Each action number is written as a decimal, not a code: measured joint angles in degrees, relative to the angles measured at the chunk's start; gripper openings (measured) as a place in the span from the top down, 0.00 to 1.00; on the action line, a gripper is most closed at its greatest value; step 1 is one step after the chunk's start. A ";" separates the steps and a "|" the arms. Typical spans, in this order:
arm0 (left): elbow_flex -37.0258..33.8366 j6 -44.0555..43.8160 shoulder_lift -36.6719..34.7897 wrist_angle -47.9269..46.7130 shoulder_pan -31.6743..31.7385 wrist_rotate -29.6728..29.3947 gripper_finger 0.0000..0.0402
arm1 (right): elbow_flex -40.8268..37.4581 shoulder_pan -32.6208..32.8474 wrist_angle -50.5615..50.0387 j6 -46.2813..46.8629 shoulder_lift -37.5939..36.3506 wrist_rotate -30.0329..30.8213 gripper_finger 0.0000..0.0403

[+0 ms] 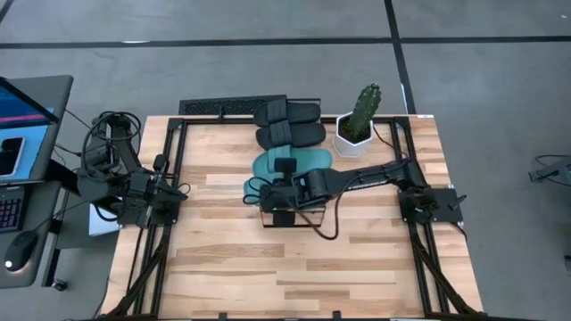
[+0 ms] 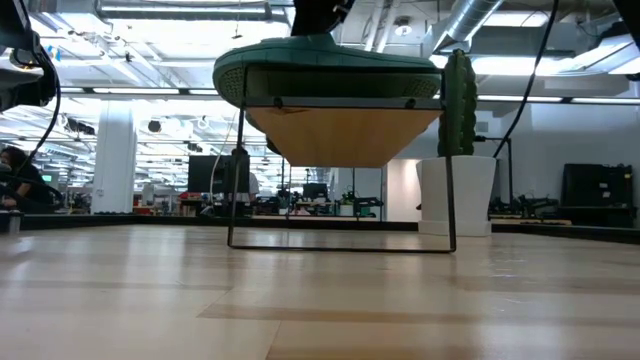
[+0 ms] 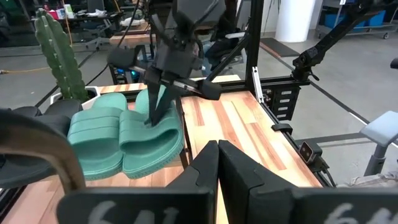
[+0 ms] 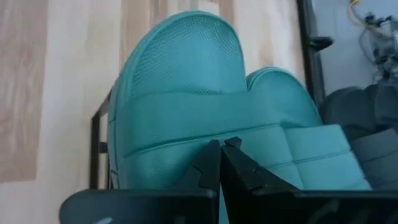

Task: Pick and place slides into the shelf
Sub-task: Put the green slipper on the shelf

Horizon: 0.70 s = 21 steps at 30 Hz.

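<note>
Your right claw [image 1: 278, 169], clenched empty, presses the teal-green rubber slide sandal [image 3: 152, 140] on the light-wood plank shelf [image 2: 340, 135]; all four appear shelved. Retract next.

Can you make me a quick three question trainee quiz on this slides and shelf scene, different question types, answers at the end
1. True or false: both teal slides lie on the shelf.
2. Which gripper is over the teal slides: A the left gripper, B the right gripper?
3. Fill in: the potted ____ stands beside the black slides.

Key: 1 true. 2 B; its fingers are shut, while the left gripper, also shut, waits at the table's left edge. 3 cactus.
</note>
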 joint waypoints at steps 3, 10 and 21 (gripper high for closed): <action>0.00 0.00 0.00 0.00 0.00 0.00 1.00 | 0.13 -0.01 -0.26 0.97 1.39 -1.72 1.00; 0.00 0.00 0.00 0.00 0.00 0.00 1.00 | 0.08 -0.48 -0.83 1.97 2.42 -5.29 1.00; 0.00 0.00 0.00 -0.01 0.00 0.02 1.00 | -0.39 0.04 0.63 1.52 -0.39 8.18 1.00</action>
